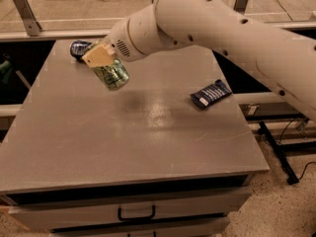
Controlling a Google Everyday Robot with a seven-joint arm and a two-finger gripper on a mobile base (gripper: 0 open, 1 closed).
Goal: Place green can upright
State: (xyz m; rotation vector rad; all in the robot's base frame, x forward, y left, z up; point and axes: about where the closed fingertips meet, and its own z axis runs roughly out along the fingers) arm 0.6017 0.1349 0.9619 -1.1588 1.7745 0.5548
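My gripper (104, 63) is above the back left part of the grey table (123, 132) and is shut on the green can (112, 75). The can has a green and white patterned body. It hangs tilted, its lower end pointing down and to the right, clear of the table top. A tan finger pad (97, 56) covers the can's upper end. The white arm reaches in from the upper right.
A dark blue can (79, 48) lies on its side at the table's back left, just behind the gripper. A dark blue snack packet (211, 94) lies at the right side. A drawer with a handle (136, 214) is below the front edge.
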